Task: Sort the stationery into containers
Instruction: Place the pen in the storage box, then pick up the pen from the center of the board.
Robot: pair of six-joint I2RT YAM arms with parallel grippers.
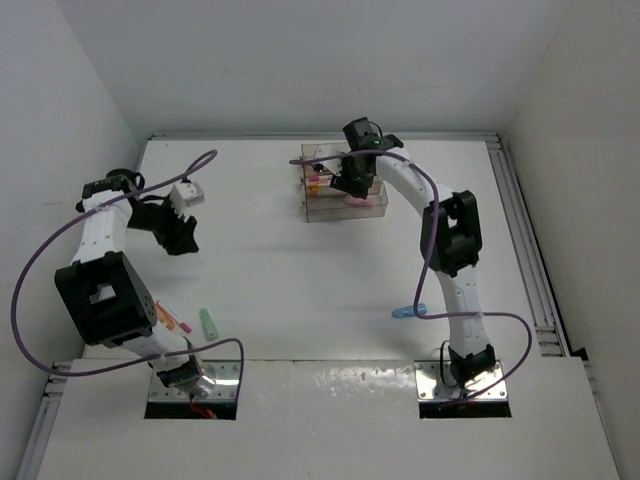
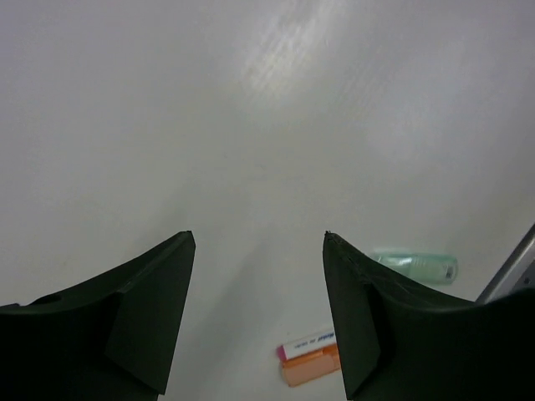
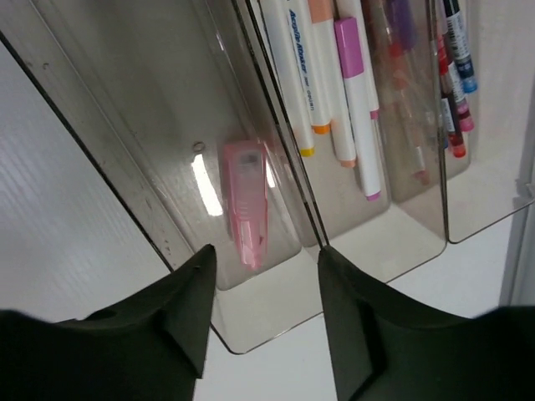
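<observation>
Nearest the arm bases, a stubby green piece point(image 1: 208, 322), orange and pink items point(image 1: 172, 322) and a blue piece point(image 1: 405, 312) lie loose on the table point(image 1: 300, 280), all unsorted. The left gripper point(image 2: 259, 238) hangs over bare table with its jaws wide and empty. The green piece lies off to one side, past one finger, so a pick would call for shifting sideways to centre the piece between the fingers before lowering. At the far side, the right gripper point(image 3: 264, 249) hovers over the containers point(image 3: 150, 83), jaws spread and holding nothing. A pink piece point(image 3: 244, 200) lies flat in the nearest tray, just ahead of the fingertips and apart from them, and markers point(image 3: 326, 83) fill the next tray. That drop looks done, so the arm should rise straight, clear of the thin walls.
</observation>
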